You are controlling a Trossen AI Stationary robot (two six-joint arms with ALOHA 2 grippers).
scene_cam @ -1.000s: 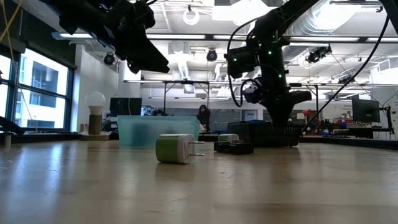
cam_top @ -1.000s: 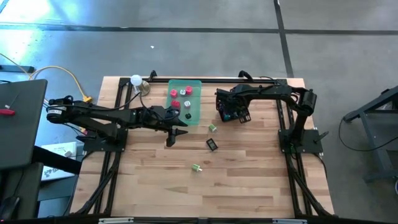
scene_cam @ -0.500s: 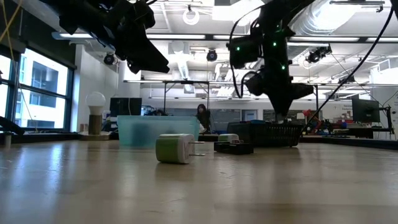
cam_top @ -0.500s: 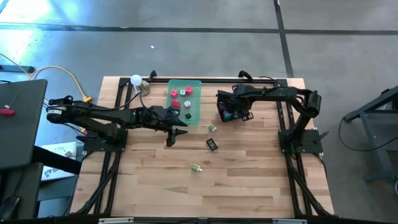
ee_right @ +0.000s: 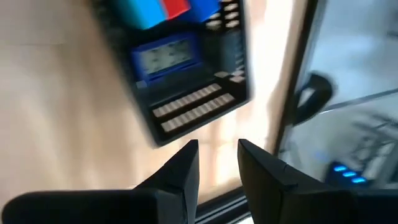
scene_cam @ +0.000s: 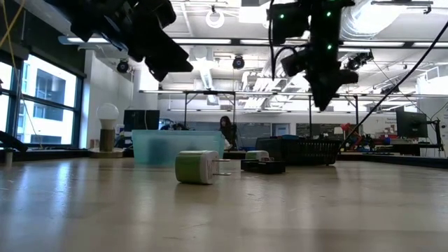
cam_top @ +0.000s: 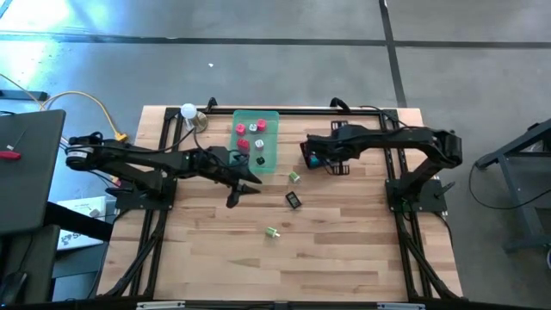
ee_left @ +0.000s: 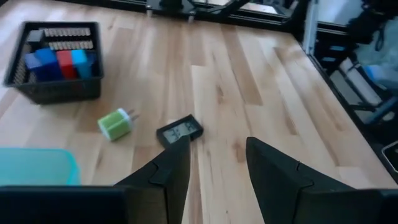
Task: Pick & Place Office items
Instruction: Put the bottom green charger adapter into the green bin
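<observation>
The left gripper point(cam_top: 234, 197) hangs above the wooden surface point(cam_top: 344, 250), just near of the green tray point(cam_top: 268, 155). Its fingers point(ee_left: 171, 168) are a little apart and hold nothing. In the left wrist view, a small black piece point(ee_left: 180, 131) with a grey screen lies flat on the wood right past the fingertips. A green-and-white piece point(ee_left: 116, 124) lies close to it.

The right gripper point(cam_top: 315, 160) is up in the air over the black mesh basket point(cam_top: 336, 164), which sits on the right side of the surface. Its fingers point(ee_right: 180, 171) have only a thin gap between them, and nothing is in them. In the basket are blue and red blocks point(ee_right: 163, 9) and a flat blue piece with a screen point(ee_right: 168, 57).

Pink, red and dark little pieces point(cam_top: 250, 138) sit in the green tray at the far side. Three pieces lie loose on the wood: a green one point(cam_top: 294, 177) near the tray, the black one in the middle, and another green-and-white one point(cam_top: 272, 232) nearer still. A white bulb lamp point(cam_top: 188, 112) stands at the far left corner.
</observation>
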